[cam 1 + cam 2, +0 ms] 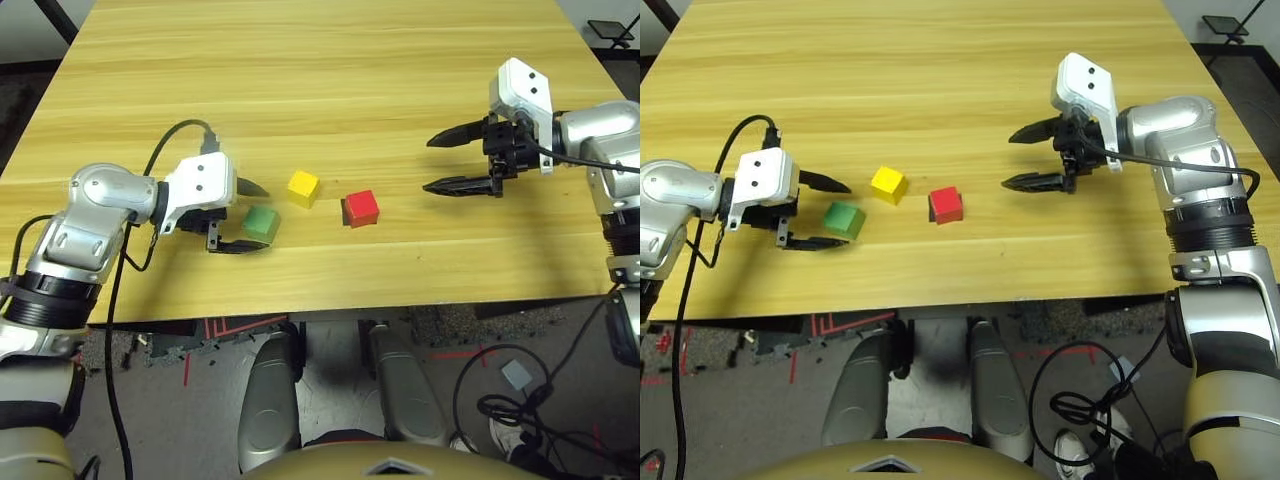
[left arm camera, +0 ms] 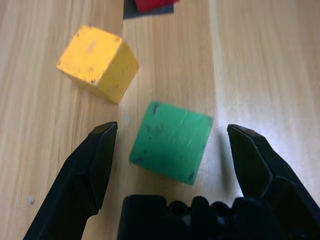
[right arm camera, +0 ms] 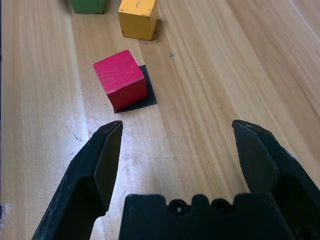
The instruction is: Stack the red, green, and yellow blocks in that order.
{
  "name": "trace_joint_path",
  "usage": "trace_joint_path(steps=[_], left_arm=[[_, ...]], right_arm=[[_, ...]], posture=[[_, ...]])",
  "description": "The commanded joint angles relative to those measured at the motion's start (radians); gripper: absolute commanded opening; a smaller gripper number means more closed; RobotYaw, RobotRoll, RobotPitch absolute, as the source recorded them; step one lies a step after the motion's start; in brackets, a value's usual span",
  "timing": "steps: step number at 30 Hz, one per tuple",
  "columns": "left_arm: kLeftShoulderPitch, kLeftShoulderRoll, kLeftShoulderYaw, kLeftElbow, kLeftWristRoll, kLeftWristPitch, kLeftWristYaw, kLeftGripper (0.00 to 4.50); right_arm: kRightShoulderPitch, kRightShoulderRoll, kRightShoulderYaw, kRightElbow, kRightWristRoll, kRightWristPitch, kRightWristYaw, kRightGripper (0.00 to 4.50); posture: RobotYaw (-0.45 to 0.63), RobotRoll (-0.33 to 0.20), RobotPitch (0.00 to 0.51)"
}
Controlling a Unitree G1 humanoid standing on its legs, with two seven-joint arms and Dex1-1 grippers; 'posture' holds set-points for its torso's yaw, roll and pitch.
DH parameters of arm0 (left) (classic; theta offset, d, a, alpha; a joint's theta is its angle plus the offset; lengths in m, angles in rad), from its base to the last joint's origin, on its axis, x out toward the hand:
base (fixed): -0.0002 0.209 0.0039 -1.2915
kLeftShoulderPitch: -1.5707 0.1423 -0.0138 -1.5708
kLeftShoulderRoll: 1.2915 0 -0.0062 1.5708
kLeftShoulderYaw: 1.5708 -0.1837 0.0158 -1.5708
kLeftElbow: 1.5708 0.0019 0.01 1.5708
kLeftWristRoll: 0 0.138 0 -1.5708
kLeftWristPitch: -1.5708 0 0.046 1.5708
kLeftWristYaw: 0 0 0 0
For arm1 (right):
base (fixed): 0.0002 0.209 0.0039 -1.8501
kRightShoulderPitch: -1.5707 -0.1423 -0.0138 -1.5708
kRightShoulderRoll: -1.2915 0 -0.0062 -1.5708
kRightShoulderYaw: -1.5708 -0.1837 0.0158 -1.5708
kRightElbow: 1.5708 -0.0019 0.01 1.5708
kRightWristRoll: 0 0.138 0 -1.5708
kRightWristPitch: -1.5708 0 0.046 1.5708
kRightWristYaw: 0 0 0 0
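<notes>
At the left, the left gripper [image 1: 246,217] is spread wide around the green block [image 1: 262,223], with one finger on each side and a gap to both; it does not touch the block yet. In the left wrist view the green block sits turned at an angle between the fingers. If the jaws close like this, they can meet corners and not flat faces, so the block may twist or slip out. Just beside it, further in, lies the yellow block [image 1: 303,188]; a wide finger could push it. Next to the right, the red block [image 1: 361,208] stands on a black patch [image 3: 142,97], partly off it. It is the base, so a bump would spoil the stack. At the right, the right gripper [image 1: 448,162] is also spread and empty, near the red block but apart from it.
</notes>
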Motion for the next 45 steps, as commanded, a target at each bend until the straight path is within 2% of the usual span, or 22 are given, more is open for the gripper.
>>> trace_joint_path(steps=[1,4,9,11,12,19,22,28,30,33,38,45], left_arm=[[-0.007,-0.017,-0.027,0.058,0.031,-0.050,-0.013,4.50],[-0.010,-0.029,-0.031,0.088,0.034,-0.050,-0.025,4.50],[-0.014,-0.046,-0.011,0.070,0.001,-0.020,-0.031,2.88],[-0.015,-0.037,-0.006,0.035,-0.015,0.053,-0.038,2.18],[-0.018,-0.034,0.000,0.016,-0.025,0.077,-0.037,2.06],[-0.070,-0.009,0.030,-0.224,-0.098,0.390,0.019,2.06],[-0.131,-0.010,-0.001,-0.331,-0.120,0.536,0.041,2.06],[-0.248,-0.075,-0.088,-0.410,-0.095,0.686,0.112,2.06],[-0.282,-0.117,-0.135,-0.417,-0.083,0.738,0.144,2.06],[-0.322,-0.180,-0.193,-0.386,-0.060,0.768,0.186,2.06],[-0.353,-0.242,-0.231,-0.307,-0.026,0.745,0.231,2.06],[-0.372,-0.271,-0.242,-0.256,-0.003,0.758,0.255,2.06]], right_arm=[[0.026,-0.023,-0.016,-0.046,0.019,0.027,-0.007,4.44],[0.037,-0.029,-0.017,-0.062,0.028,0.042,-0.022,4.44],[0.050,-0.031,-0.015,-0.074,0.039,0.053,-0.037,4.50],[0.052,-0.033,-0.014,-0.071,0.039,0.056,-0.041,4.50],[0.052,-0.033,-0.015,-0.067,0.038,0.055,-0.043,4.50],[0.086,-0.044,-0.021,-0.043,0.034,0.041,-0.056,4.50],[0.112,-0.046,-0.024,-0.050,0.036,0.046,-0.066,4.50],[0.162,-0.049,-0.033,-0.036,0.036,0.008,-0.068,4.50],[0.180,-0.036,-0.046,-0.043,0.073,-0.026,-0.030,4.50],[0.203,-0.015,-0.064,-0.063,0.124,-0.059,0.010,4.50],[0.229,0.001,-0.086,-0.087,0.169,-0.075,0.018,4.50],[0.272,-0.025,-0.107,-0.124,0.188,-0.063,0.009,4.50]], posture=[[0.16,-0.061,0.234],[0.16,-0.060,0.235],[0.16,-0.057,0.238],[0.16,-0.057,0.238],[0.16,-0.053,0.238],[0.16,-0.053,0.238],[0.18,-0.028,0.237],[0.16,-0.004,0.241],[0.15,0.001,0.244],[0.13,0.005,0.248],[0.10,0.011,0.252],[0.08,0.015,0.252]])
